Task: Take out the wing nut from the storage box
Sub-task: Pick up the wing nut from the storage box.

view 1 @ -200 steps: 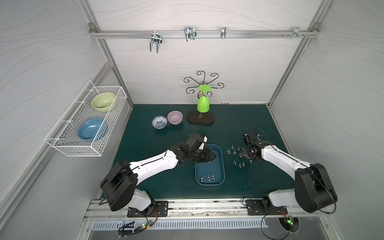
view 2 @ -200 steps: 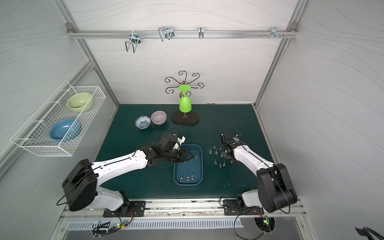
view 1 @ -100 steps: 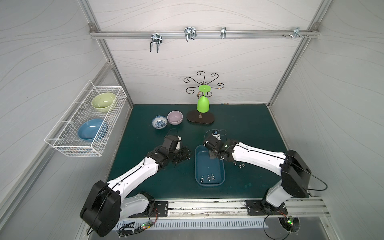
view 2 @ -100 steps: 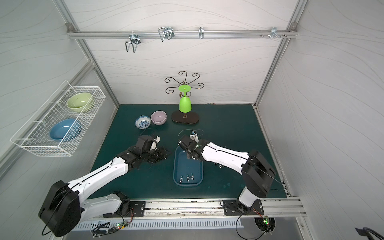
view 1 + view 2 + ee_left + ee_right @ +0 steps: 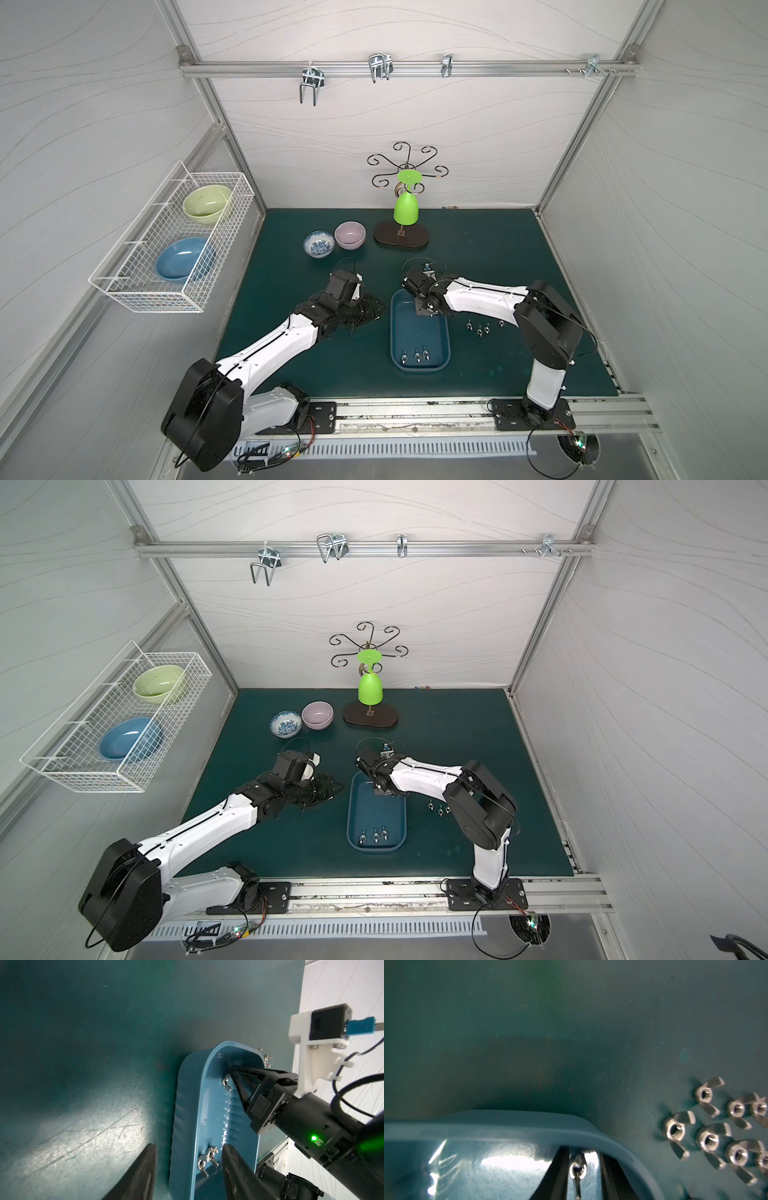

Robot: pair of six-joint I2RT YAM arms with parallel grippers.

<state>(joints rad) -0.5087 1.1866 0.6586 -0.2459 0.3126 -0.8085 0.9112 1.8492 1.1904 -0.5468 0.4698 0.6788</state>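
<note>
Partway: right pincer point(image 5: 582, 1153) reaches into the storage box point(image 5: 419, 332), narrow jaws around a wing nut point(image 5: 577, 1169), can't tell if pinched; loose nuts point(image 5: 708, 1136) lie on the worktop point(image 5: 498, 249) beside it, three nuts point(image 5: 415, 355) left inside at the near end; left pincer point(image 5: 189, 1146) spread, empty.

Storage box point(image 5: 419, 332) lengthwise on the mat point(image 5: 498, 257): three wing nuts point(image 5: 415, 355) in its near end, a fourth wing nut point(image 5: 577, 1167) in its far end, loose wing nuts point(image 5: 479, 331) on the mat just right of it. Behind it, a cup stand point(image 5: 401, 242) with a cup point(image 5: 406, 210) hung on it and two bowls point(image 5: 318, 244) to its left. On the left wall point(image 5: 104, 124), a wire basket point(image 5: 154, 300) holding two more bowls point(image 5: 185, 264).
</note>
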